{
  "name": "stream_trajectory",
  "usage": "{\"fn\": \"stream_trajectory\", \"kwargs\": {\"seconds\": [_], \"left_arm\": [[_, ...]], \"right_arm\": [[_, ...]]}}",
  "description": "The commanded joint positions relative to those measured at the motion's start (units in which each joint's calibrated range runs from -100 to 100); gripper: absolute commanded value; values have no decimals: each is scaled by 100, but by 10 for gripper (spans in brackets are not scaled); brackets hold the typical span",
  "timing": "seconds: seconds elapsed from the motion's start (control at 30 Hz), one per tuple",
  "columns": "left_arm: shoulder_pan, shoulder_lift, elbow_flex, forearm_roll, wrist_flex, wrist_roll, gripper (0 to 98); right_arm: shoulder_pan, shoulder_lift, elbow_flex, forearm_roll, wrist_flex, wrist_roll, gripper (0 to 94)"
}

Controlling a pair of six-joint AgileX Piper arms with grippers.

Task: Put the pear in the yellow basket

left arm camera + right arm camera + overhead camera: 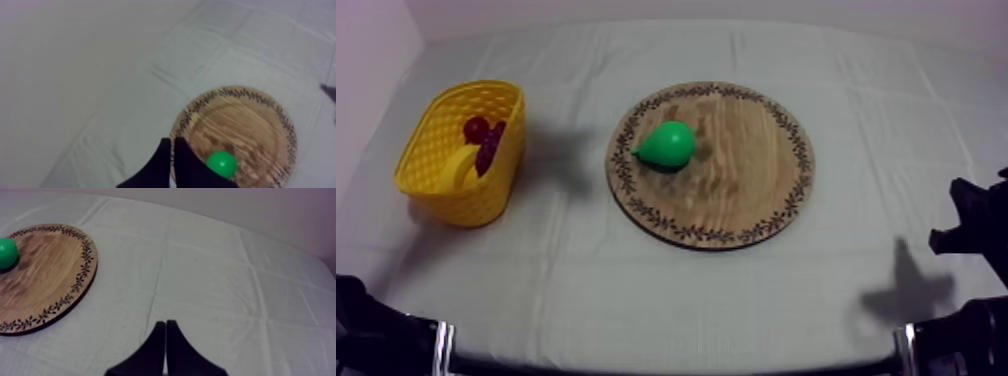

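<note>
Green, lying on its side, the pear [666, 146] rests on the wooden board [756, 190], on the half nearer the yellow basket [481, 198]. The left jaws hang high up, well away from the board, pressed together; the right jaws, also pressed together, hover over the desk [636, 300]. The left pair should spread wide, centre on the pear's belly and descend squarely, lest it roll.

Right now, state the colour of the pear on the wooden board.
Bright green toy pear, clearest in the top view.
</note>
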Motion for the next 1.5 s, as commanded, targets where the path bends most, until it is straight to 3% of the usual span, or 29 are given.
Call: {"fn": "stream_trajectory", "kwargs": {"seconds": [0.0, 0.23, 0.5, 0.6, 0.8, 0.9, 0.97, 1.13, 1.47], "left_arm": [[67, 141, 50, -85, 1, 25, 0], [198, 531, 212, -268, -19, 52, 0], [168, 688, 242, -200, -31, -134, 16], [152, 712, 157, -178, 3, -68, 144], [128, 740, -28, -252, 599, 38, 609], [125, 759, -95, -315, 1075, -17, 804], [123, 777, -130, -334, 1379, -84, 883], [116, 803, -135, -344, 1685, -163, 947], [124, 946, 331, -287, 1599, -266, 958]], "right_arm": [[1, -5, 5, 2, 3, 1, 3], [1, -5, 5, 2, 3, 1, 3], [7, -5, 5, 2, 3, 3, 3], [8, -5, 5, 2, 3, 2, 3], [9, -5, 5, 2, 3, 1, 3], [9, -5, 5, 2, 3, 1, 3], [9, -5, 5, 2, 3, 1, 3], [9, -5, 5, 2, 3, 1, 3], [9, -5, 5, 2, 3, 1, 3]]}}
